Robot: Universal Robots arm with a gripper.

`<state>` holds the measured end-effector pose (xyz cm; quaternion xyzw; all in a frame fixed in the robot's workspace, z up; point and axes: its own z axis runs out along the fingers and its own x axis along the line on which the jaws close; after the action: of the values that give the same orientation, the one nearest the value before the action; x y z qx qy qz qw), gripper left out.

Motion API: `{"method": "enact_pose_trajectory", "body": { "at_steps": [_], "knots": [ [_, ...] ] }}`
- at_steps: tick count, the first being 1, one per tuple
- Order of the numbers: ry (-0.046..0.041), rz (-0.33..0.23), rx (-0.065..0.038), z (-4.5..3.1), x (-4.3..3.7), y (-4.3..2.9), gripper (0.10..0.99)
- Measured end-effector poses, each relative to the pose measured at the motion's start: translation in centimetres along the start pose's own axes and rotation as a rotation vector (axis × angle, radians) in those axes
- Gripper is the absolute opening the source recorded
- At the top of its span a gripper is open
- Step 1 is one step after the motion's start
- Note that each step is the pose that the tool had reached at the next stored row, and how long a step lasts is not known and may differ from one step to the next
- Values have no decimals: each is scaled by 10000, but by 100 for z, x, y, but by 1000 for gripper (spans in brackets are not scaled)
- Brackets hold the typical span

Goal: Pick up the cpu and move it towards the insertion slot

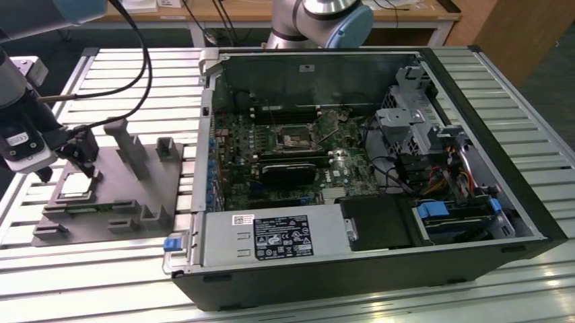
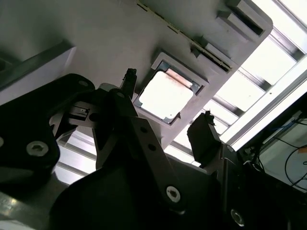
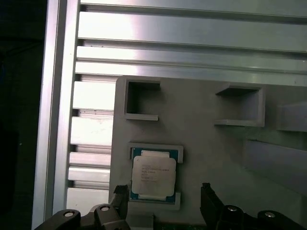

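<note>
The cpu (image 1: 77, 186) is a small square chip with a silvery top, lying flat in a recess of the grey fixture block (image 1: 134, 202) at the exterior view's left. My gripper (image 1: 64, 168) hangs just over it, open, with one dark finger on each side and nothing held. Both wrist views show the cpu (image 2: 165, 96) (image 3: 153, 175) in its recess, with the gripper (image 2: 167, 108) (image 3: 164, 200) spread wider than the chip. The insertion slot (image 1: 295, 139), a square socket with a metal frame, sits on the motherboard inside the open computer case.
The fixture block carries upright posts (image 1: 126, 145) close to my gripper. The open computer case (image 1: 359, 269) takes up the middle and the exterior view's right, with drive bays and cables (image 1: 440, 168) inside. Everything stands on a slatted aluminium table (image 1: 134, 74).
</note>
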<state>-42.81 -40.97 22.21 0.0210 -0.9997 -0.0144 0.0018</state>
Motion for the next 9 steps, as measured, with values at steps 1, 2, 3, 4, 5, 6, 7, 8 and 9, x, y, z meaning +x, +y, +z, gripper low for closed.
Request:
{"method": "enact_pose_trajectory", "body": {
  "at_steps": [1,2,3,4,5,6,7,8,9],
  "knots": [
    [0,0,0,10,0,0,706],
    [1,-1,0,20,1,-1,706],
    [0,-2,1,30,1,-1,706],
    [0,-1,1,39,2,-2,706],
    [0,0,1,48,3,-2,706],
    [1,-1,2,55,4,-2,706],
    [0,0,1,63,4,-2,706],
    [0,0,2,69,4,-2,706],
    [0,0,1,76,5,-2,706]
  ]
}}
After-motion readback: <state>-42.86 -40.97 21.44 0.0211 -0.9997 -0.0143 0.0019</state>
